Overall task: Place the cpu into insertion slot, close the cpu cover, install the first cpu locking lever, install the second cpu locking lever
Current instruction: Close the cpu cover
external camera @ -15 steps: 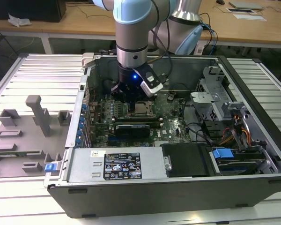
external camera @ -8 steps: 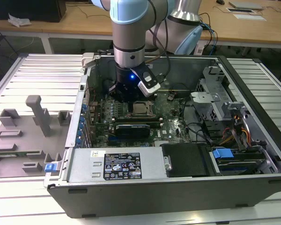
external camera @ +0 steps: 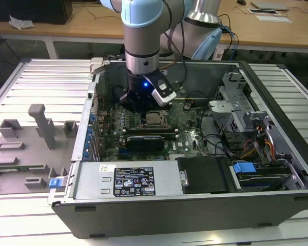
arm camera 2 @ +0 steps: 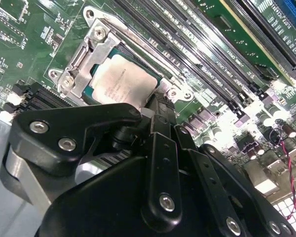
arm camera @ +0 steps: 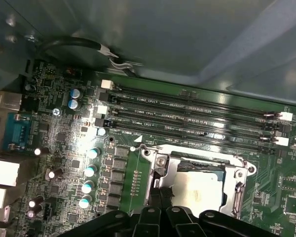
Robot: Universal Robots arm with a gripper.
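exterior view, from its left: a grey fixture tray (external camera: 20,154) lies on the slatted desk (external camera: 15,220), and just beside it stands an open computer case (external camera: 159,215). the arm (external camera: 142,36) reaches down into the case, its gripper (external camera: 141,108) low over the green motherboard (external camera: 187,136), and the cpu (external camera: 155,119) lies just to the exterior view's right of it. in the first wrist view the cpu sits flat inside the insertion slot (arm camera: 246,170), and the cpu cover (arm camera: 162,167) lies down over it, its window framing the grey top. the fingers (arm camera: 155,200) are drawn together with hardly any gap, their tips at the slot's rim beside one edge of the chip, not on its top; whether they pinch anything thin i cannot tell. long black memory slots (arm camera: 187,116) run beside the slot, on the side away from the fingers.
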